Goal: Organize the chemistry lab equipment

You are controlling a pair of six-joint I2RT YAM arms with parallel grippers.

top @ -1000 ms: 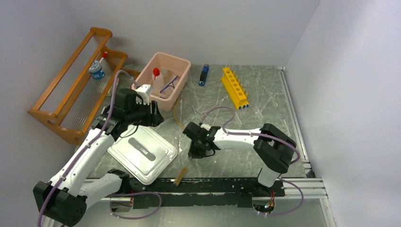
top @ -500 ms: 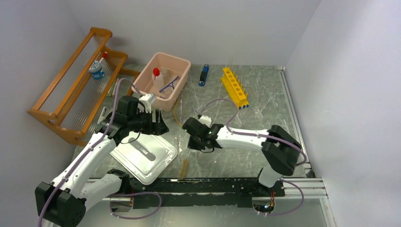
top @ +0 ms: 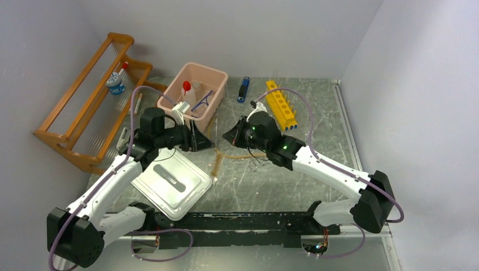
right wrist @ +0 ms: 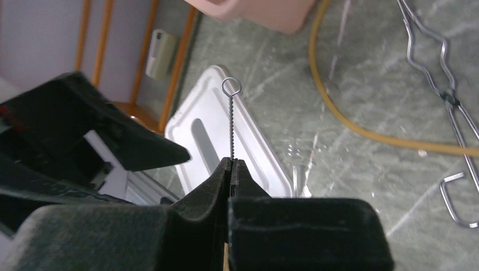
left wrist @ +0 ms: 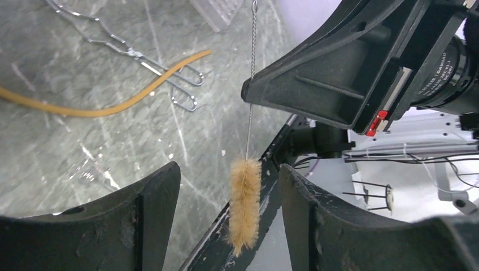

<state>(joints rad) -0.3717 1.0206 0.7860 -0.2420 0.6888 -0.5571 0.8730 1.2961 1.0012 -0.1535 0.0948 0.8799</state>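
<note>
Twisted-wire brush (left wrist: 244, 203) — tan bristly head; matt black plastic fingers (right wrist: 210, 191)

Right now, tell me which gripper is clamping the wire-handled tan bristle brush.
The right gripper: it is shut on the twisted wire stem of the tan bristle brush. The left gripper stands open beside the bristles, not touching them.

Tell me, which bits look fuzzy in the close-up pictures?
Left wrist view: the left fingers near the lens look soft, the brush sharper. Right wrist view: the right fingers are blurry, the table clearer. Top view: everything fairly sharp, evenly lit.
</note>
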